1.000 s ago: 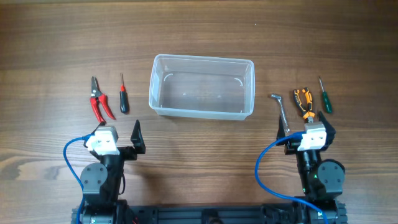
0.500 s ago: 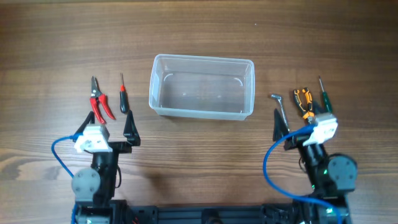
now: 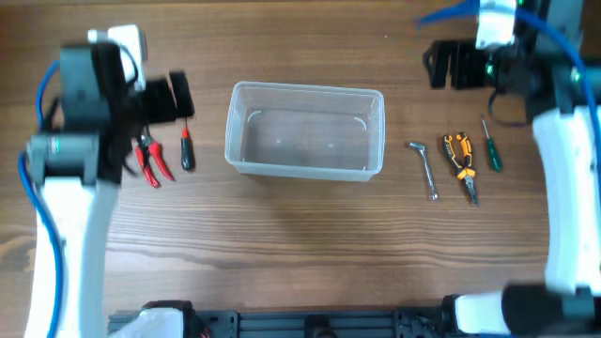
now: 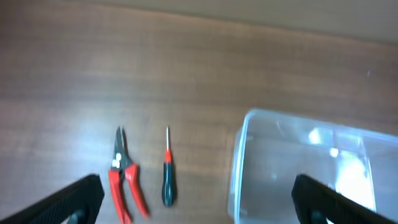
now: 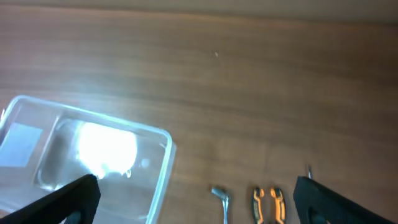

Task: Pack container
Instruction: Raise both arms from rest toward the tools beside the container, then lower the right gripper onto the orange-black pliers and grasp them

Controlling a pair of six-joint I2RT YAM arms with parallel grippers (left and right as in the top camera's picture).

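The clear plastic container [image 3: 305, 89] stands empty at the table's middle; it also shows in the left wrist view [image 4: 239, 158] and the right wrist view [image 5: 165, 167]. My left gripper [image 3: 172, 98] is open and empty, raised high above the red pruners [image 3: 150, 161] and the red-and-black screwdriver [image 3: 187, 150]. The left wrist view shows the pruners [image 4: 124, 184] and that screwdriver [image 4: 167, 178] far below the gripper [image 4: 199, 200]. My right gripper [image 3: 452, 64] is open and empty, raised above the table beyond the tools on the right. In its own view the gripper [image 5: 199, 200] is open.
Right of the container lie a small metal wrench [image 3: 424, 169], orange pliers [image 3: 460, 165] and a green screwdriver [image 3: 489, 146]. The wrench [image 5: 222, 199] and pliers [image 5: 267, 205] show at the bottom of the right wrist view. The table is brown wood.
Both arms have risen and reached forward from their low rest near the front edge, the left over the left tools, the right toward the far right. Tools and container have not moved.
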